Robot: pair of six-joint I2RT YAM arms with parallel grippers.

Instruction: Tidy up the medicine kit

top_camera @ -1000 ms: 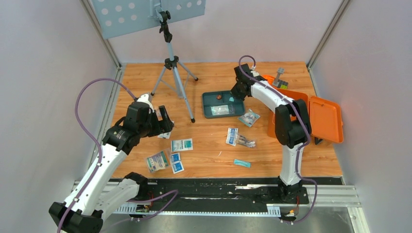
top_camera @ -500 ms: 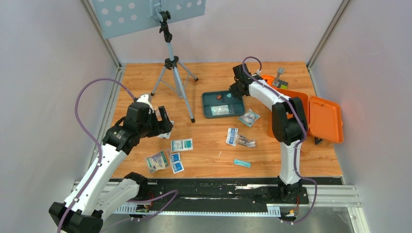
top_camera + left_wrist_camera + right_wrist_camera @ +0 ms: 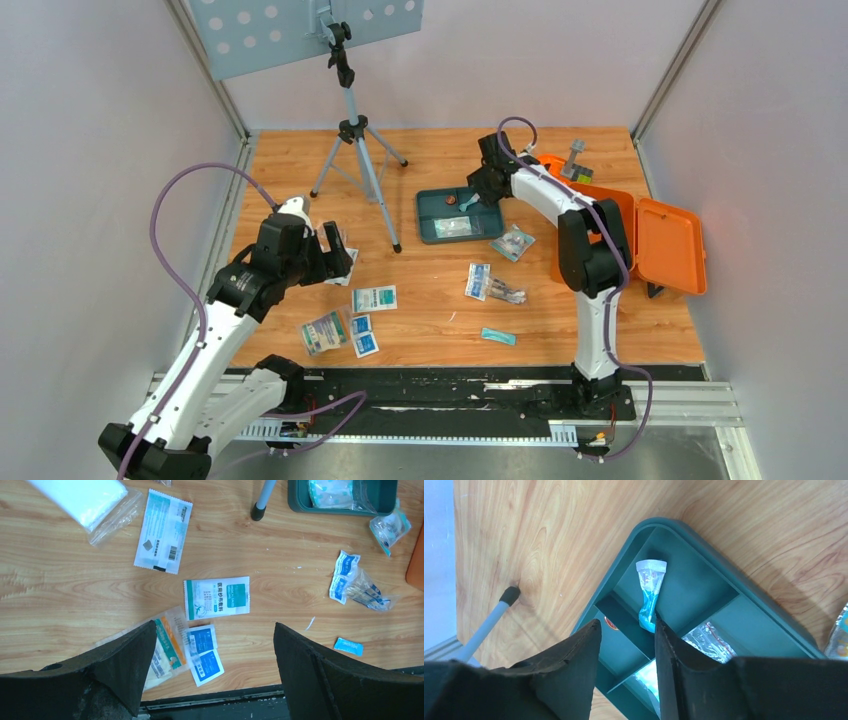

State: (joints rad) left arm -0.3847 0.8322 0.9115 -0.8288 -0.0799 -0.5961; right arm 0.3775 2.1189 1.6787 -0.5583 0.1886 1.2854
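Wood surface (image 3: pixel 440 300) strewn with packets (image 3: pixel 374 298); right jaws half-parted over the tray (image 3: pixel 689 580), gripping nothing, a sachet (image 3: pixel 649 597) lying in a compartment beside one finger; left jaws wide, empty, above the packets; kit (image 3: pixel 670 245) open far right; sorting underway; next, probably lift clear and fetch another packet.

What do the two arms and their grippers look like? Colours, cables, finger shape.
Both the left arm and right arm have white tubular links with black joint housings. A lilac cable loops along each. The left gripper and right gripper carry two matte black wedge-shaped fingers each. Small pale lettering visible on the left arm's black housing.
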